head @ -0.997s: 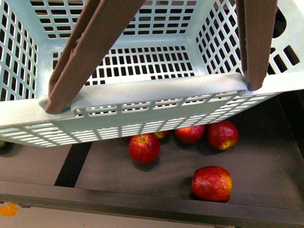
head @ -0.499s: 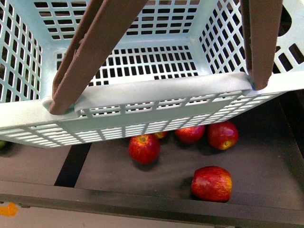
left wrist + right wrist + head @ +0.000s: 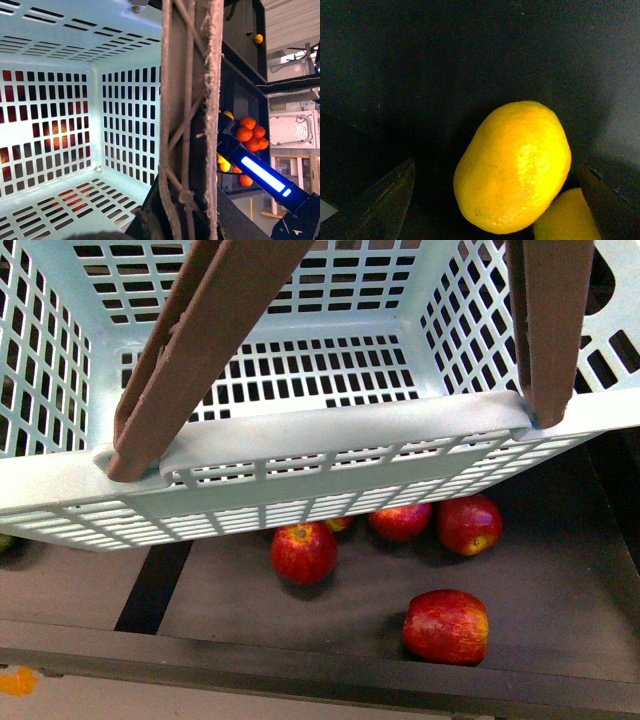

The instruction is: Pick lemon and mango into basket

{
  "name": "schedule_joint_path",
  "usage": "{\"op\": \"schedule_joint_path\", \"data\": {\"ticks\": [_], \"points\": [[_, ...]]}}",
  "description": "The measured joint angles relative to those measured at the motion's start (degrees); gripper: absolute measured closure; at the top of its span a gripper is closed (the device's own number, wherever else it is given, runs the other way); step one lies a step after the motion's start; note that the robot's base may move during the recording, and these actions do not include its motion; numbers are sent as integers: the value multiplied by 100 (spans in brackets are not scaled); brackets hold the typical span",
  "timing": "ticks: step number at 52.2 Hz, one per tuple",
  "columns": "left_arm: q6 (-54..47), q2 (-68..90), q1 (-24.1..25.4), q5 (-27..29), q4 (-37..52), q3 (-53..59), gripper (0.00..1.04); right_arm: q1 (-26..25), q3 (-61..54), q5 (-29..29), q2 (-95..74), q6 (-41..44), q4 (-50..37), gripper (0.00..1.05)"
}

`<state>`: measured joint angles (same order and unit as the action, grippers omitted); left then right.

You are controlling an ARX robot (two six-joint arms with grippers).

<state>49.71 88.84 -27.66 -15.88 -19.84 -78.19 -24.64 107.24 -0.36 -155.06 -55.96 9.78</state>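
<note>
The pale teal basket hangs lifted and fills the upper front view, its brown handles swung up. In the left wrist view my left gripper is shut on the basket's brown handle, and the basket's lattice inside holds nothing. In the right wrist view the bright-yellow lemon lies on a dark surface between the spread fingers of my right gripper, which is open. A second yellow fruit touches the lemon. No mango shows that I can be sure of.
Several red fruits with yellow patches lie on the dark shelf under the basket, behind its front lip. The left wrist view shows orange mandarins on a shelf and the right arm's blue light strip.
The basket has drifted very slightly to the right in the front view. The red fruits have not moved.
</note>
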Motion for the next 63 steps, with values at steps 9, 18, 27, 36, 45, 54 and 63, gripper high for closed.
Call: {"op": "schedule_joint_path", "data": {"ticks": [9, 18, 27, 36, 45, 54, 63], "points": [[0, 0, 0, -2, 0, 0, 99, 48, 269, 26, -170, -35, 111, 9], [0, 0, 0, -4, 0, 0, 99, 81, 610, 59, -385, -44, 251, 9], [0, 0, 0, -2, 0, 0, 99, 96, 798, 81, -511, -44, 334, 9], [2, 0, 0, -4, 0, 0, 99, 103, 831, 118, -551, -42, 363, 24], [0, 0, 0, -2, 0, 0, 99, 101, 793, 111, -564, -39, 358, 45], [4, 0, 0, -2, 0, 0, 99, 83, 575, 90, -485, -122, 175, 57], [2, 0, 0, -2, 0, 0, 99, -15, 116, -44, -223, -85, -61, 59]]}}
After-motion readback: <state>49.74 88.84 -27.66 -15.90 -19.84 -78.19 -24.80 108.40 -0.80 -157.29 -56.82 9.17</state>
